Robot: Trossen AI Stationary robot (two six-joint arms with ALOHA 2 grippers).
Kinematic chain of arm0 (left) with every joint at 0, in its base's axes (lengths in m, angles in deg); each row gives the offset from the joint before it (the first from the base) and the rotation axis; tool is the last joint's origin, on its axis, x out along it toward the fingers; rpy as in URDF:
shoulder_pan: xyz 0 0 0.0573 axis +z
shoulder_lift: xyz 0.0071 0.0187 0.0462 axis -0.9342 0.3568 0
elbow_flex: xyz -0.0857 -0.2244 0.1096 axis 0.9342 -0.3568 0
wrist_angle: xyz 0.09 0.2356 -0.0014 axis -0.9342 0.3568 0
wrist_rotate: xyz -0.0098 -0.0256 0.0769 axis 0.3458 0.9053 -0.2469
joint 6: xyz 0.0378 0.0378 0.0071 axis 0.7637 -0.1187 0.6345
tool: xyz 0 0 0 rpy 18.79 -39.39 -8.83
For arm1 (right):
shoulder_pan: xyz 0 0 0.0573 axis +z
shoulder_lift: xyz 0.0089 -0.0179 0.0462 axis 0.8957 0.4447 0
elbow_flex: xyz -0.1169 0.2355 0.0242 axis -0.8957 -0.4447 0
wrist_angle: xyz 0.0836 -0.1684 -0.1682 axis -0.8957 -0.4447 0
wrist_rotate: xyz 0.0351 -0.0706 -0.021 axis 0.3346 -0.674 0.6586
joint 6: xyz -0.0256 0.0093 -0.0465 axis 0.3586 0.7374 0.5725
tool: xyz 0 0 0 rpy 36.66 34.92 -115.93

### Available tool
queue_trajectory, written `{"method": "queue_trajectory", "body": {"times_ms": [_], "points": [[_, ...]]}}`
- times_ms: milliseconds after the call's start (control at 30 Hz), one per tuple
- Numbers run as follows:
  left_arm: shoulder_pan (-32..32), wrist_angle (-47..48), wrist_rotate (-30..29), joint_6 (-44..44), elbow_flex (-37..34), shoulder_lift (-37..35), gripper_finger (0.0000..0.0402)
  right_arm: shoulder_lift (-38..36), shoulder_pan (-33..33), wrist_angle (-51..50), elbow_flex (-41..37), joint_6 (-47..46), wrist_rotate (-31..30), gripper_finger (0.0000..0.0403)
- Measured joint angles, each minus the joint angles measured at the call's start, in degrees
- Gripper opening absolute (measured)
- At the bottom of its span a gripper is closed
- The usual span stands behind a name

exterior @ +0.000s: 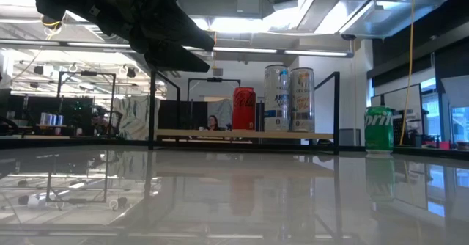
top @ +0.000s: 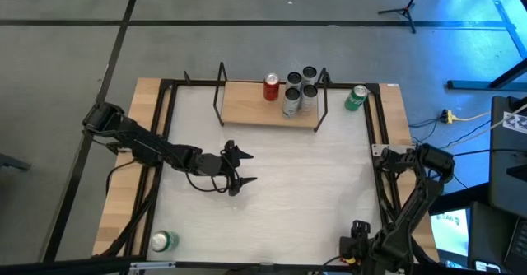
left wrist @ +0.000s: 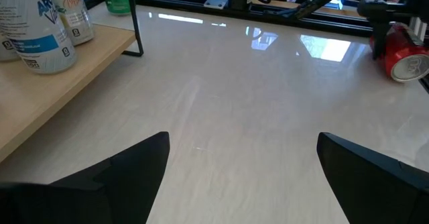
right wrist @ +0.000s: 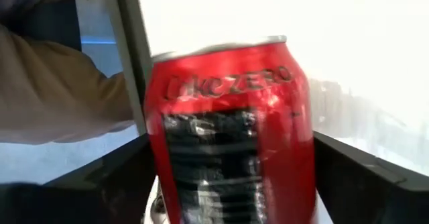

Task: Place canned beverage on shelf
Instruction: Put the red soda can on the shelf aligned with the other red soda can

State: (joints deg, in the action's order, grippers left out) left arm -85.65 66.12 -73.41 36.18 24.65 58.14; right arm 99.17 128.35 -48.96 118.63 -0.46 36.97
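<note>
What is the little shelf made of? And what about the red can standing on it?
The shelf looks like a pale wooden board, matte with faint grain, held in thin black rods that are probably metal, since they are slim and straight. The red can looks like shiny painted metal, likely aluminium: it has a silvery top rim and glossy sides.
</note>
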Motion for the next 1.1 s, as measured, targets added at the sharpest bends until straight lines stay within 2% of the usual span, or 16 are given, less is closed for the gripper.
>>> {"method": "queue_trajectory", "body": {"times_ms": [200,333,467,567,800,967,1100], "points": [[0.0,-0.1,0.0,0.0,0.0,0.0,0.0369,-0.2,0.0,0.5,-0.9,0.4,-0.6,0.029],[-0.1,-0.5,0.0,-0.7,0.0,0.0,0.0369,-0.2,-0.7,0.2,-0.6,1.0,-2.2,0.029],[-1.1,-0.7,0.0,-0.8,0.0,0.0,0.0369,-0.6,-2.8,-0.2,0.5,5.1,-7.7,0.0293],[-2.4,-1.9,-0.1,-1.0,0.0,0.0,0.0369,-2.1,-4.7,0.2,0.9,10.5,-12.7,0.0302],[-7.1,-7.4,-0.2,-1.0,0.0,4.3,0.0369,-3.2,-11.0,0.2,0.9,28.6,-26.7,0.0292],[-9.0,-12.1,-2.1,-1.2,0.0,9.0,0.0369,-3.3,-17.1,2.1,-1.2,38.6,-28.5,0.0293],[-9.8,-14.9,-2.2,-1.3,0.0,12.1,0.0369,-3.7,-21.8,4.1,-2.6,46.9,-33.2,0.0293]]}}
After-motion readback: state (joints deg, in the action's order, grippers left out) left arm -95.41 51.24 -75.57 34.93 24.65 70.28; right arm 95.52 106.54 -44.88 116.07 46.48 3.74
